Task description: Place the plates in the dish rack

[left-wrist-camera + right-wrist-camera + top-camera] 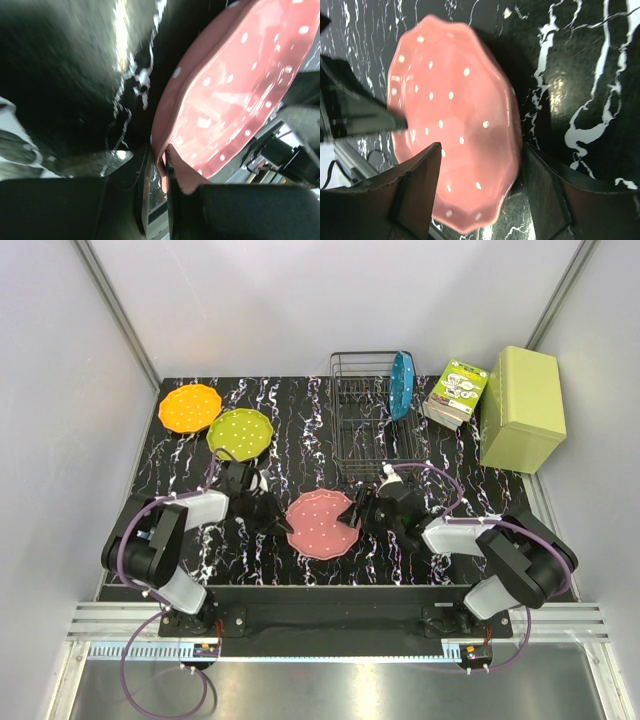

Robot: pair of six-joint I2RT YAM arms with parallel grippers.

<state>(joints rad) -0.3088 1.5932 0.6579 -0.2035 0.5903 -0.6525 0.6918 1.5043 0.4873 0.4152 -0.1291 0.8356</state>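
Observation:
The pink plate (322,523) lies at the near middle of the table. My left gripper (283,523) is shut on its left rim; the left wrist view shows both fingertips pinching the rim (158,149) of the pink plate (235,95). My right gripper (352,512) is open and straddles the plate's right rim (480,155): one finger (417,180) is over the plate (455,115), the other (545,185) is outside it by the table. The blue plate (402,385) stands upright in the dish rack (365,415). The orange plate (188,407) and yellow-green plate (240,433) lie flat at the far left.
A light green box (522,408) stands at the far right, with a printed packet (456,393) between it and the rack. The table's near edge is just below the pink plate.

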